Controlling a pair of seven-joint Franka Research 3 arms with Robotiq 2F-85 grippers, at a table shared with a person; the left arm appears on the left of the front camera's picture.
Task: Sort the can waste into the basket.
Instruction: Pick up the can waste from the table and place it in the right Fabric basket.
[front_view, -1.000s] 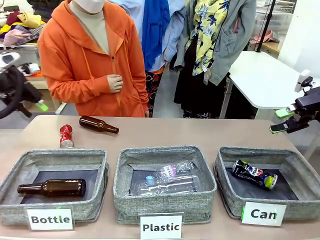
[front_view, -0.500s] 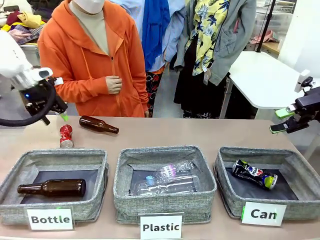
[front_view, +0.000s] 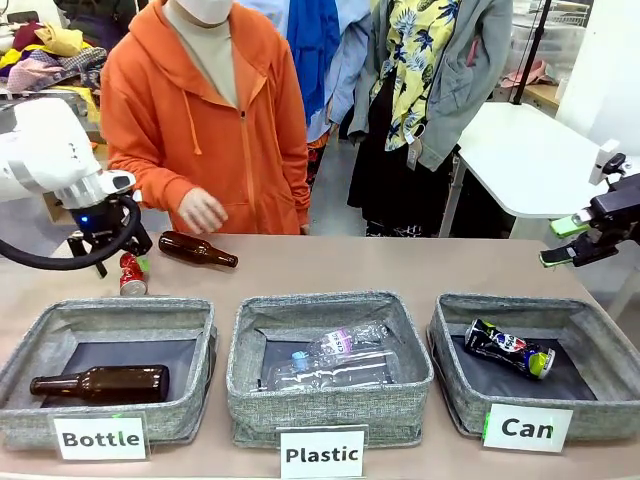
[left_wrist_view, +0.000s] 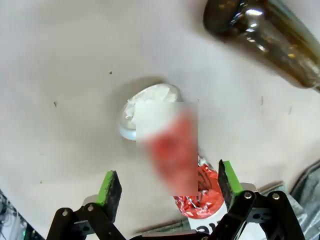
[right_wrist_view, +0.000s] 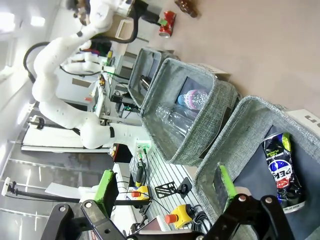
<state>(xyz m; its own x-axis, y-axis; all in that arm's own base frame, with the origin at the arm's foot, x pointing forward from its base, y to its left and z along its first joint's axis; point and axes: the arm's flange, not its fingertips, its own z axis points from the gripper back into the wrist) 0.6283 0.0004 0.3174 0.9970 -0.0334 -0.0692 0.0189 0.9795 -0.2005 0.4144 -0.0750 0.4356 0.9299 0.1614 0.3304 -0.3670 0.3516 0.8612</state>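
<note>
Since a moment ago the left gripper (left_wrist_view: 169, 185) has dropped to the far left of the table (front_view: 400, 265). Its jaws now stand wide open on either side of the crushed red can (front_view: 132, 278) with its silver top, gripping nothing, while the person's hand (front_view: 201, 212) has come down near the smooth brown glass bottle (front_view: 197, 249) just right of it. The right gripper (front_view: 562, 242) hangs where it was at the far right, also wide open and empty. The dented black can (front_view: 508, 349) lies inside the grey woven-fabric basket (front_view: 600, 410) labelled "Can", near right.
</note>
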